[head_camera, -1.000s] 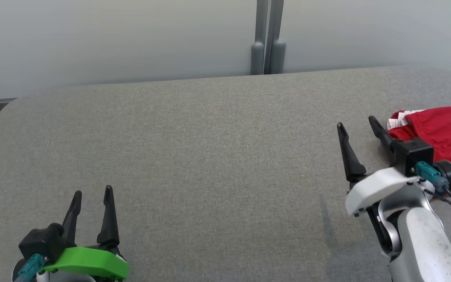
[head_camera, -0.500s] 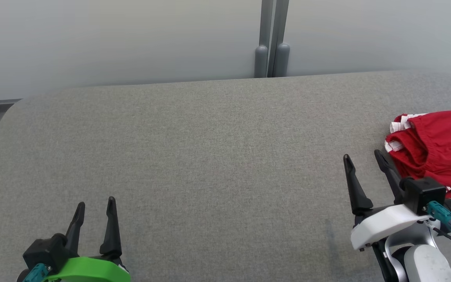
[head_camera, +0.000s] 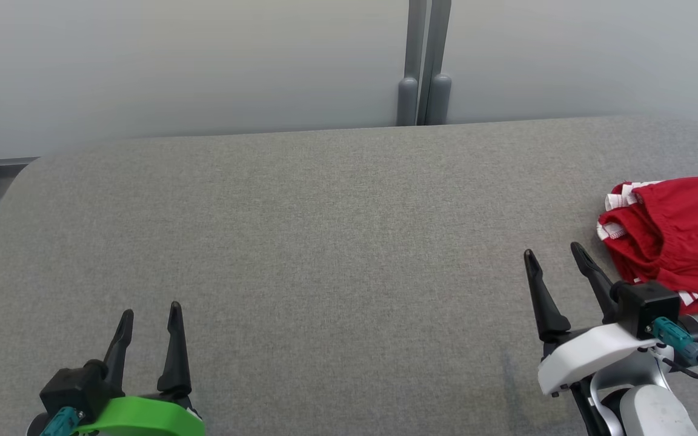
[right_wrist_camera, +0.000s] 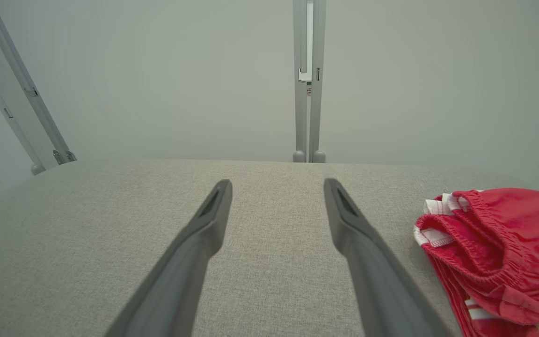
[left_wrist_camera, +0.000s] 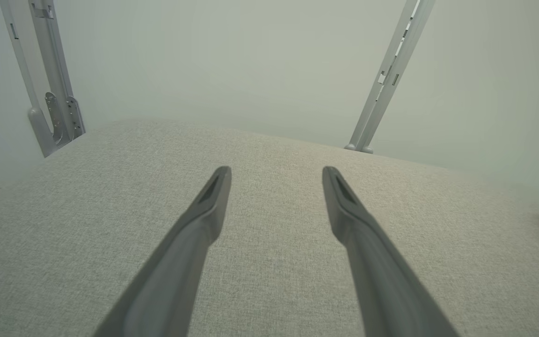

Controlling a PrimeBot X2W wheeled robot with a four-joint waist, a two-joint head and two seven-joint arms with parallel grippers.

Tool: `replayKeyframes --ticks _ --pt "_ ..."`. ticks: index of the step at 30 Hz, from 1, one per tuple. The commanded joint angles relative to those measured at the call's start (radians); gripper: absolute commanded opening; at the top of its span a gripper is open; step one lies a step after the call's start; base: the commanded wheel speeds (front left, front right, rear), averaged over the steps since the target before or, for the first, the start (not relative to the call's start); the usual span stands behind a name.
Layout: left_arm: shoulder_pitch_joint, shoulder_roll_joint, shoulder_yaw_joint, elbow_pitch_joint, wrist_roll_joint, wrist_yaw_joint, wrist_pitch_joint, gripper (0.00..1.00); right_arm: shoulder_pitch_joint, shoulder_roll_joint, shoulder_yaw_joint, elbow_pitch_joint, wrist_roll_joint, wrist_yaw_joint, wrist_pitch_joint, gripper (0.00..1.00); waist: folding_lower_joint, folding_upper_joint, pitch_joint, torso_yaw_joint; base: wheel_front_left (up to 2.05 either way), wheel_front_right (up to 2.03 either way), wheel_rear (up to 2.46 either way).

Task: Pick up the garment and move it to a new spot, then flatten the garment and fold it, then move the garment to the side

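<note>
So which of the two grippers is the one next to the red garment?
The right gripper, with the white mount, open just beside the garment; the left gripper, with the green mount, sits far across the table.

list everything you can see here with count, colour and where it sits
garment: one, red with white trim, bunched at the right edge of the table
table: one, grey fabric top, spans the head view
upright posts: two side by side, grey, behind the table's far edge
wall: one, pale grey, behind the table
left gripper: one, green housing, dark fingers apart and holding nothing, lower left
right gripper: one, white housing, dark fingers apart and holding nothing, lower right beside the garment
</note>
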Motion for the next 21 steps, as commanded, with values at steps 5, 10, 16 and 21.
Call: replayKeyframes --ticks 5,10,16,21 --pt "0.000 -0.007 0.012 -0.008 0.012 -0.010 -0.003 1.00 0.010 -0.001 0.003 0.015 0.007 -0.001 -0.009 1.00 0.0000 0.0000 -0.003 0.002 0.00 0.00 0.00" --pt "-0.015 -0.011 0.010 -0.001 0.012 -0.018 -0.003 1.00 0.008 -0.001 0.002 0.029 0.007 -0.001 -0.012 1.00 0.0000 0.0000 -0.005 0.000 0.00 0.00 0.00" --pt "-0.025 -0.015 0.010 0.008 0.010 -0.027 -0.002 1.00 0.005 -0.001 0.004 0.040 0.011 -0.001 -0.017 1.00 0.0000 0.0000 -0.008 -0.003 0.00 0.00 0.00" --pt "-0.036 -0.008 0.004 0.023 0.016 -0.030 -0.001 1.00 0.004 -0.001 0.002 0.044 0.012 -0.001 -0.015 1.00 0.0000 0.0000 -0.008 -0.005 0.00 0.00 0.00"
